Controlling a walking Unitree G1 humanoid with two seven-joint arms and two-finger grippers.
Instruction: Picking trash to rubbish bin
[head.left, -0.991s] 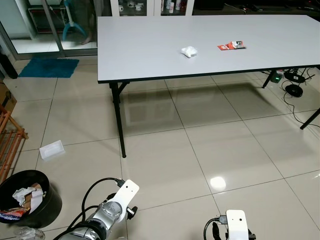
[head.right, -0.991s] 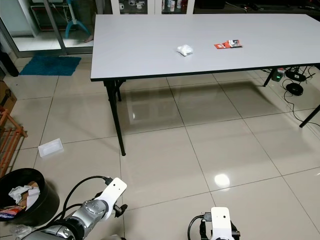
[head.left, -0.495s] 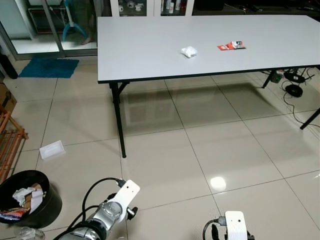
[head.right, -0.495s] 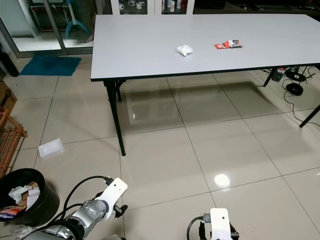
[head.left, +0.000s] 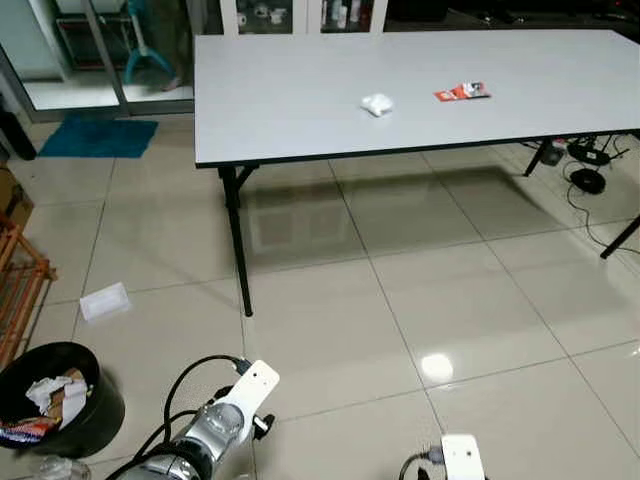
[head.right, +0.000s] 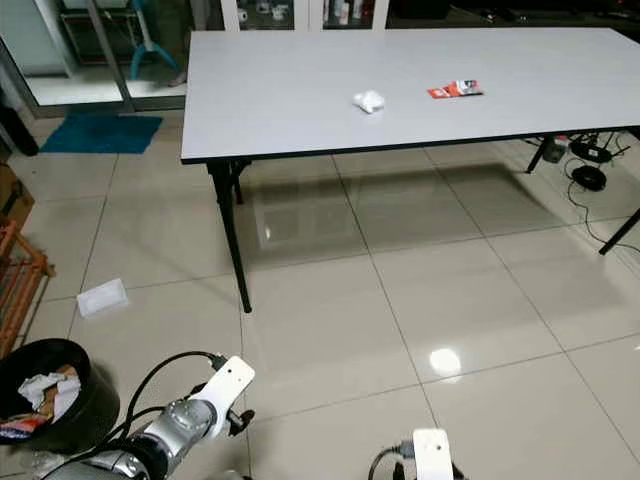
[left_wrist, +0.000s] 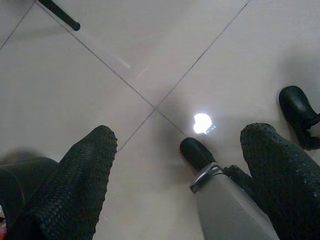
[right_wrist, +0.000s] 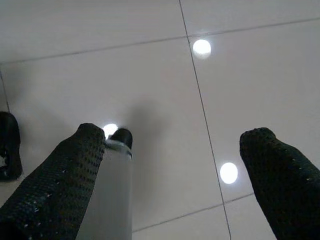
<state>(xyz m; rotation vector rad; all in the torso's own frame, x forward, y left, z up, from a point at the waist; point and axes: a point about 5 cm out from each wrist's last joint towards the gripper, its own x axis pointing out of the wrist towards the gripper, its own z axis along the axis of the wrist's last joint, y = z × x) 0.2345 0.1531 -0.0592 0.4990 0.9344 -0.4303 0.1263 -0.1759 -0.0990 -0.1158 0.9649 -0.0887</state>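
A crumpled white paper (head.left: 377, 103) and a red wrapper (head.left: 462, 92) lie on the long white table (head.left: 300, 110). On the floor left of the table lies a flat white piece of trash (head.left: 104, 300). A black rubbish bin (head.left: 55, 400) with trash inside stands at the lower left. My left arm (head.left: 225, 425) hangs low near the bin, and its gripper (left_wrist: 177, 150) is open over bare tiles. My right gripper (right_wrist: 172, 145) is open too, hanging over the floor with nothing between its fingers.
A wooden rack (head.left: 18, 290) stands at the left edge above the bin. A blue mat (head.left: 95, 137) lies by the glass door. Cables and a power strip (head.left: 580, 160) sit under the table's right end. The table's black legs (head.left: 240, 250) stand ahead.
My right arm has moved slightly, so it sits lower in the picture. Nothing on the table or floor has moved, and both grippers stay open.
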